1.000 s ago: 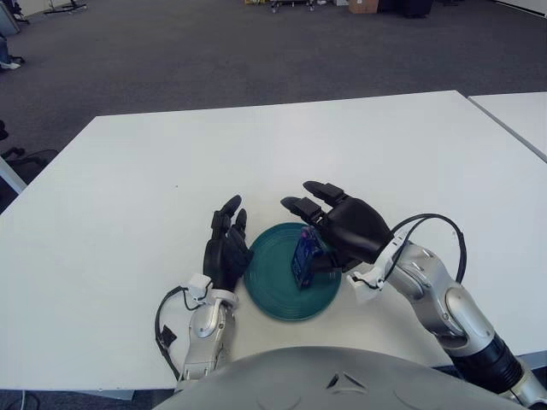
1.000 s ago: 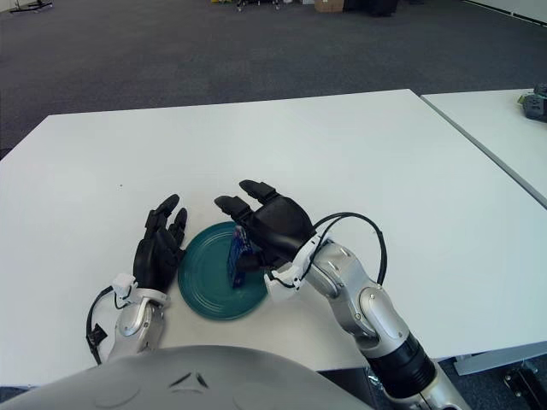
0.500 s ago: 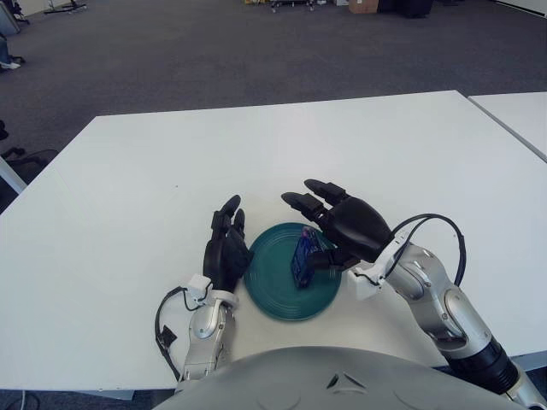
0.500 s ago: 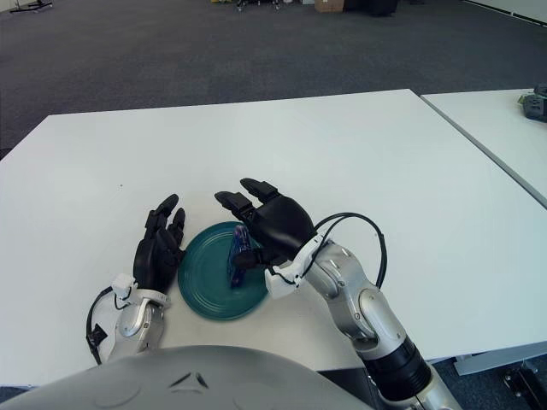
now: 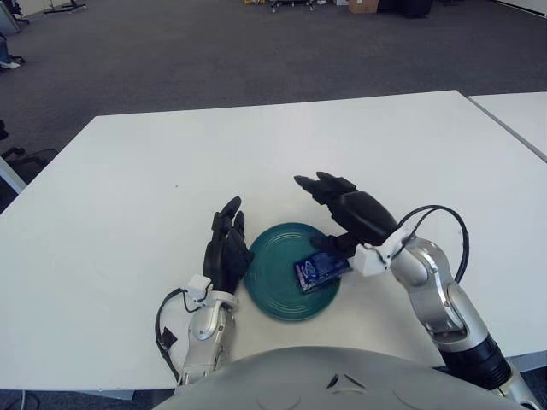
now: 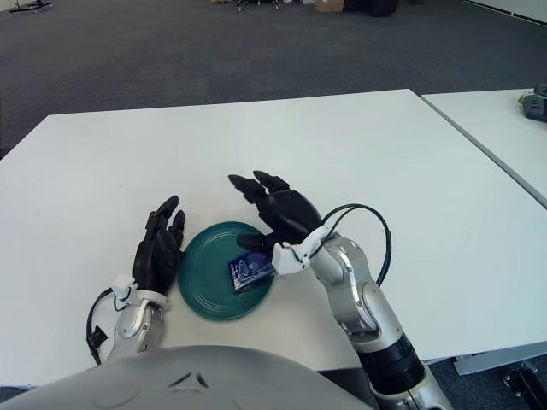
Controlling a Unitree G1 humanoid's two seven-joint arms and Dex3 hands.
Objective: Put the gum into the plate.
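White table, grey carpet behind. Left hand rests at plate's left rim, fingers relaxed, holding nothing. Teal plate near edge. Gum lies flat on plate's right side, long axis left-near to right-far. Right hand just right, fingers spread, empty.

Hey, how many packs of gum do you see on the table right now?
1. The gum pack lies flat on the right side of the green plate, just below the open right hand. None other shows.
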